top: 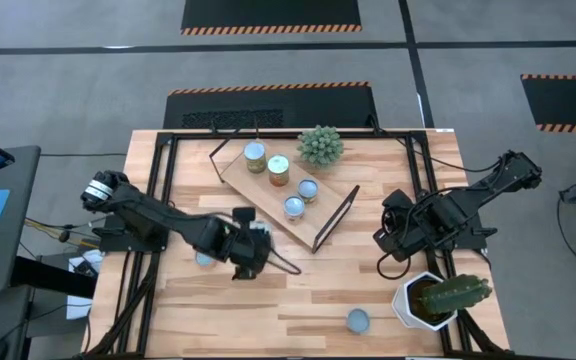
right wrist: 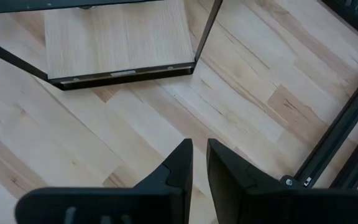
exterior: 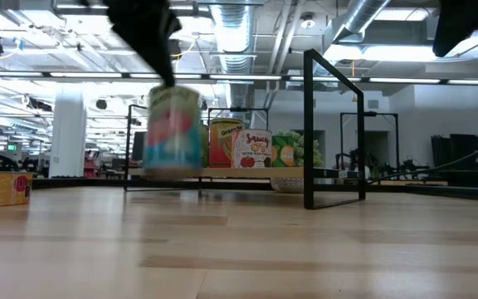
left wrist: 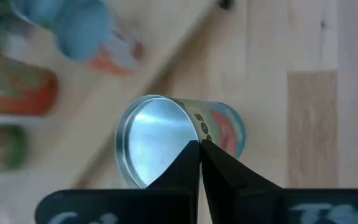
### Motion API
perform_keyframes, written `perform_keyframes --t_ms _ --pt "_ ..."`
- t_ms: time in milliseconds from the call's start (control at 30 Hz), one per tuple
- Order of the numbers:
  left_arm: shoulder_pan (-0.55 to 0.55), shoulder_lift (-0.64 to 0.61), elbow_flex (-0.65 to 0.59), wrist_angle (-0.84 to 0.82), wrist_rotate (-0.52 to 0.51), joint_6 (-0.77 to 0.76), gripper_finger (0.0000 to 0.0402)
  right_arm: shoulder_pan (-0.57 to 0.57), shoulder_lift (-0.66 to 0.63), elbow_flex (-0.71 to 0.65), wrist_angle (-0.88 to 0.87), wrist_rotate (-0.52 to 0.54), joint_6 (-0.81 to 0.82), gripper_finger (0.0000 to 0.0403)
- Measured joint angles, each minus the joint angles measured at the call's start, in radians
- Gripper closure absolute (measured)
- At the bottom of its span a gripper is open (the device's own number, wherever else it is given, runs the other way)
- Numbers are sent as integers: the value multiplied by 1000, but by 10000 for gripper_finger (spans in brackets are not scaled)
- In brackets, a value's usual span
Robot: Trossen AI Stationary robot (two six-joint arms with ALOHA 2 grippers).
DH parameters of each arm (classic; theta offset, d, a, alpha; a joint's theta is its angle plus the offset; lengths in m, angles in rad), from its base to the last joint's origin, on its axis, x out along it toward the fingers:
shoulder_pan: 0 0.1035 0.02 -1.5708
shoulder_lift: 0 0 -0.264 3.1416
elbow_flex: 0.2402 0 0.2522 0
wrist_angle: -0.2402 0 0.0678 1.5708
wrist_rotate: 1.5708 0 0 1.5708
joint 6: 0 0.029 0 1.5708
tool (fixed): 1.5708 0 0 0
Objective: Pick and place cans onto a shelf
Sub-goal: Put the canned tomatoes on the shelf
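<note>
The left gripper [top: 251,252] is hanging over the middle of the light wooden plank worktop [top: 298,290], just in front of the near long edge of the light wooden shelf with thin black metal frame ends [top: 268,205]. Its jaws are pressed completely together and are grasping a can by its rim. In the left wrist view the two dark fingers [left wrist: 188,165] are meeting in a point at the rim of this small metal can with a pale-blue round top and an orange and green label [left wrist: 166,140], which is hanging tilted above the worktop beside the shelf edge. In the low view the same can [exterior: 174,131] is showing blurred under the dark arm.

Four more cans are standing on the shelf: a yellow-green labelled can [top: 255,157], an orange-labelled can [top: 278,170], and two pale-blue-topped cans [top: 308,190] [top: 294,208]. A green spiky round plant [top: 320,146] is sitting at the far end of the shelf. Another pale-topped can [top: 204,259] is peeking out from under the left arm, and a further pale-blue-topped can [top: 358,320] is standing alone near the front edge of the worktop, just beside a white pot with a green cactus [top: 438,298].

The right gripper [top: 386,240] is waiting over the right side of the worktop, off the shelf's end, with its jaws [right wrist: 194,165] parted by a narrow gap and grasping nothing.
</note>
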Motion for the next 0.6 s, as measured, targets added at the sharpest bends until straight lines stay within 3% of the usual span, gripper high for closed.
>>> perform_keyframes --t_ms 267,600 --pt "143 -2 181 -203 -86 169 401 0 0 0 0 1 -23 331" --pt "321 -2 173 -227 -45 303 401 0 0 0 0 1 -26 331"
